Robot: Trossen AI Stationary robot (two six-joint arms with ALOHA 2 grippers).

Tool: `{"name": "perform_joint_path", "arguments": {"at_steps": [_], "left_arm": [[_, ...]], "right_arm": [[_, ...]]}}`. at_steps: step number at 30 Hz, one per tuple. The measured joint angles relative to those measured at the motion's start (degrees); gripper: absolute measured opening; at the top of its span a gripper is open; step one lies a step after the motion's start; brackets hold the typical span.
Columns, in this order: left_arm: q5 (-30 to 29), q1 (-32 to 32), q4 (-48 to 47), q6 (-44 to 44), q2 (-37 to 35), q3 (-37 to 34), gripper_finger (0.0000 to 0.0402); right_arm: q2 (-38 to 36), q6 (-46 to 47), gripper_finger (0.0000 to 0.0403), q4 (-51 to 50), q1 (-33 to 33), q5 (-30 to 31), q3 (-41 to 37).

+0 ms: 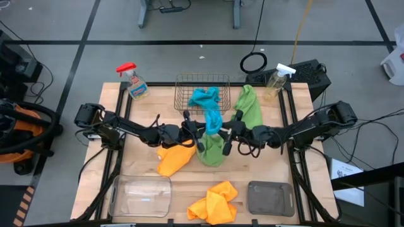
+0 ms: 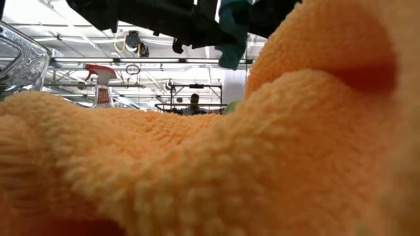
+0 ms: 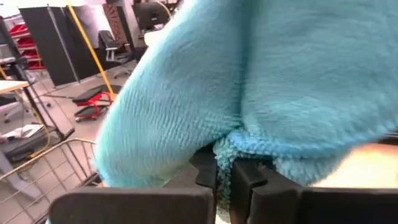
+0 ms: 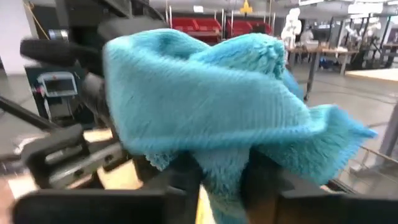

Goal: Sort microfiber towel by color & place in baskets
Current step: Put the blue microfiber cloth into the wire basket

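A teal-blue microfiber towel (image 1: 213, 118) hangs in the air over the table's middle, between my two grippers. My left gripper (image 3: 224, 180) comes from the table's left and is shut on it. My right gripper (image 4: 224, 180) comes from the right; its fingers stand parted with the towel's cloth between them. A second teal towel (image 1: 205, 96) lies in the copper wire basket (image 1: 183, 101) just beyond. One green towel (image 1: 211, 152) lies on the table under the grippers, another (image 1: 249, 107) at the far right. Two orange towels (image 1: 173, 159) (image 1: 214, 202) lie nearer. My left gripper pinches a bunched hem of the teal towel (image 3: 225, 149) between its two fingers, which reach in level from the table's left. The towel is lifted clear of the table, and the rest of it billows above and around the fingers. My right gripper has a wad of the teal towel (image 4: 225, 165) lying between its parted fingers (image 4: 186, 177), which reach in level from the table's right. Whether they still press the cloth, I cannot tell. The towel drapes over the fingers.
A clear plastic bin (image 1: 142, 197) stands at the near left and a dark grey bin (image 1: 270, 197) at the near right. Spray bottles (image 1: 134, 82) (image 1: 278, 82) stand at the far corners. In the low view an orange towel (image 2: 197, 170) fills the foreground.
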Motion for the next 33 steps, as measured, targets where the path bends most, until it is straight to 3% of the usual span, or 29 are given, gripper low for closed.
{"name": "perform_joint_path", "arguments": {"at_steps": [7,12,18,26,33], "left_arm": [[0.1,3.6,-7.5,0.0,-3.9,0.0,0.0016],[3.2,7.3,-11.8,1.2,-8.4,0.0,0.0017],[14.2,13.6,-13.7,1.4,-11.2,0.8,0.0012],[18.4,23.3,-23.4,1.1,-11.6,3.9,0.0005],[22.3,29.0,-25.6,0.6,-11.6,4.7,0.0004]], "right_arm": [[-5.4,-0.2,0.0192,-8.9,0.0,0.8,0.0],[-8.6,-0.4,0.023,-17.8,-0.1,4.1,0.0],[-9.0,-0.1,0.0235,-21.7,-0.1,4.7,0.0],[-9.0,-0.6,0.0222,-22.9,-0.1,4.7,0.0],[-9.0,-0.8,0.0222,-24.6,-0.1,4.6,0.0]]}}
